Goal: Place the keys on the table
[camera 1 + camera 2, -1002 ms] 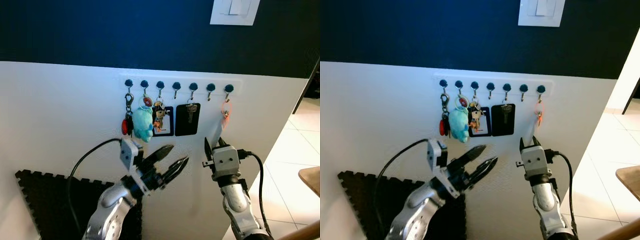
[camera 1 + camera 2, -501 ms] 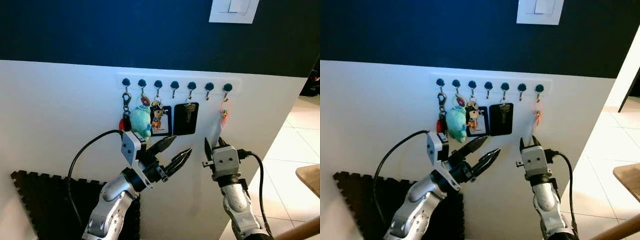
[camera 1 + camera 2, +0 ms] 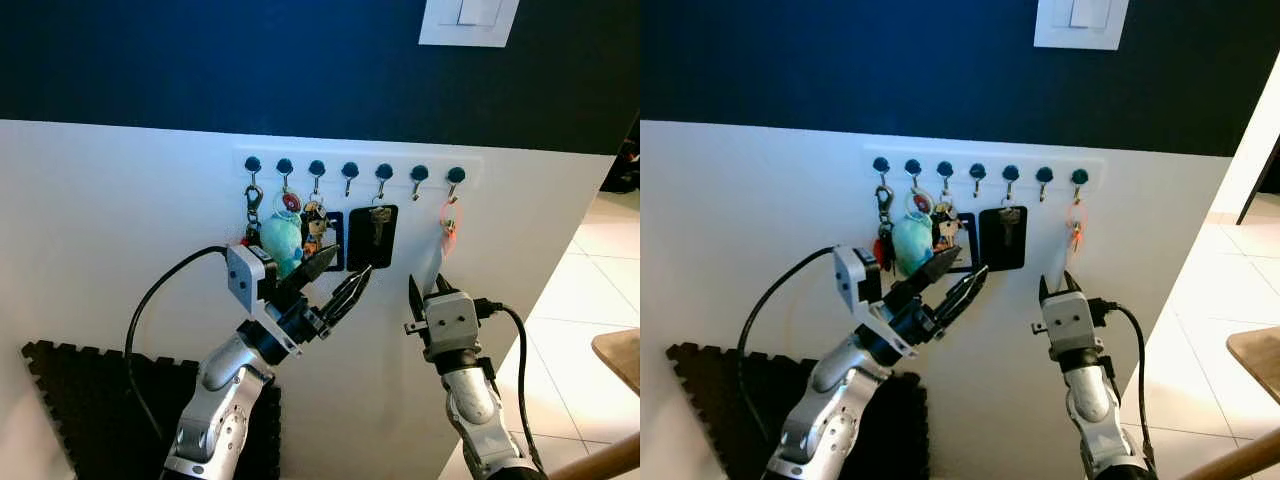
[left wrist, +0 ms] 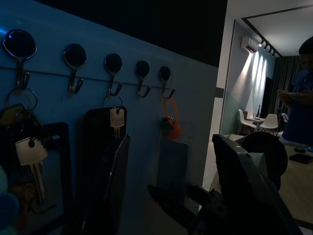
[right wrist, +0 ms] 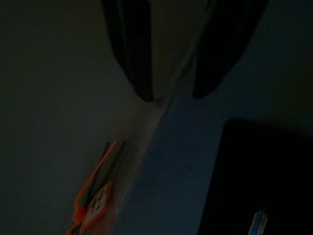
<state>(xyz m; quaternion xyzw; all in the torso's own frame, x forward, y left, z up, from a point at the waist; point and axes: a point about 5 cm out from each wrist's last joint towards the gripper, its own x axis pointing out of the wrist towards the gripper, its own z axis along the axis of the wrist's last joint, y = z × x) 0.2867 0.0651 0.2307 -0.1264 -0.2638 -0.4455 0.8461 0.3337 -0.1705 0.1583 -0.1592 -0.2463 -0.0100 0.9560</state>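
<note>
A white hook rack (image 3: 350, 168) on the wall holds several key sets. From left to right they are a metal clasp with a red and black fob, a teal plush keychain (image 3: 283, 243), a bunch with an orange figure (image 3: 317, 225), a silver key (image 3: 380, 218) on a black tag, and an orange tag (image 3: 448, 222). My left gripper (image 3: 348, 264) is open and raised, its tips just below the bunch and the black tag, touching nothing. The left wrist view shows the silver key (image 4: 116, 120) and the orange tag (image 4: 170, 128) ahead. My right gripper (image 3: 428, 287) points up under the orange tag, open by a narrow gap.
A light switch (image 3: 468, 20) sits high on the dark wall. A black foam mat (image 3: 90, 400) leans at the lower left. A wooden table corner (image 3: 620, 355) shows at the right over the tiled floor (image 3: 590, 290). A person (image 4: 298, 98) stands in the far room.
My left gripper has risen and moved in toward the hanging keys, still open. The right gripper has stayed in place.
</note>
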